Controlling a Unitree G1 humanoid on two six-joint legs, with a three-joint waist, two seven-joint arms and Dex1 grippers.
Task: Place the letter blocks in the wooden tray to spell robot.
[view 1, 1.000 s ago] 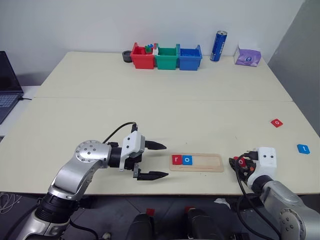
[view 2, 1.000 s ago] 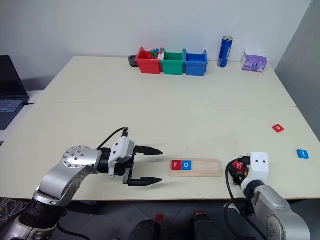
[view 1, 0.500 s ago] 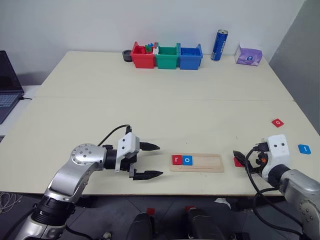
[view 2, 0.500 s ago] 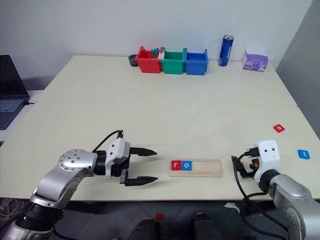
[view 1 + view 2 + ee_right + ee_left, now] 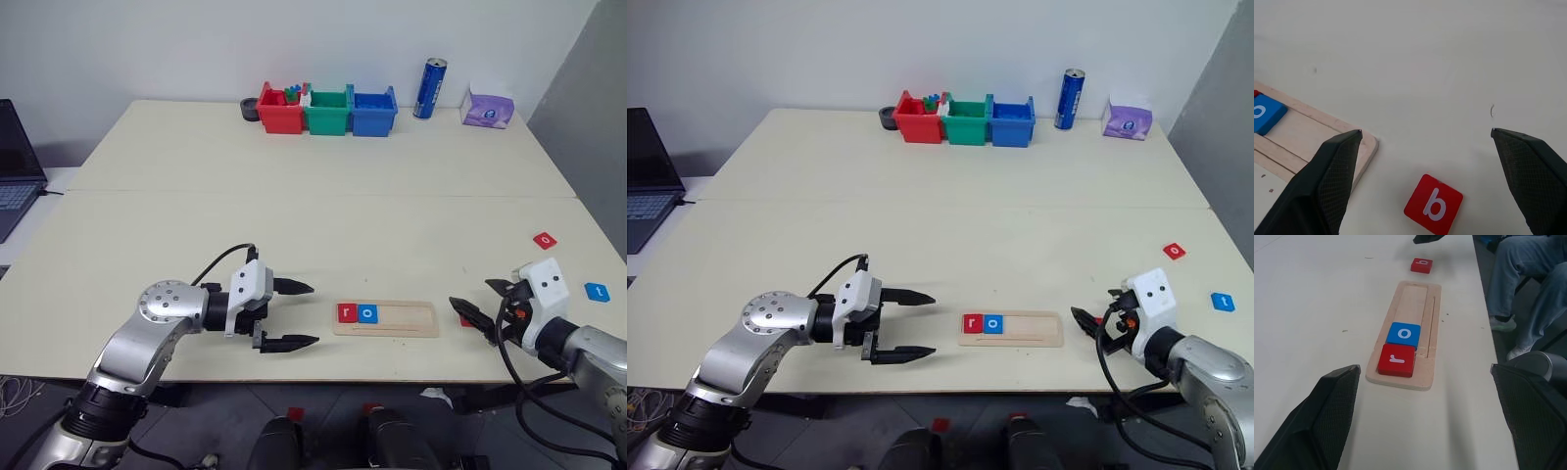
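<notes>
I see the wooden tray [image 5: 385, 318] lying lengthwise left to right near the table's front edge, red r [image 5: 1396, 359] and blue o [image 5: 1403, 334] at its left end, red b [image 5: 1433, 203] just beyond its right end, both grippers [image 5: 291, 314] [image 5: 480, 305] spread wide and empty.

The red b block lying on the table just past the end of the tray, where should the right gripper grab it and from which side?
Judging by its pose, from above. The red b block lies flat on the table, clear of the wooden tray, so only its thin side edges offer a grip. The open right gripper could straddle it and close on two opposite edges, turned to match the block, which lies slightly skewed to the tray.
</notes>
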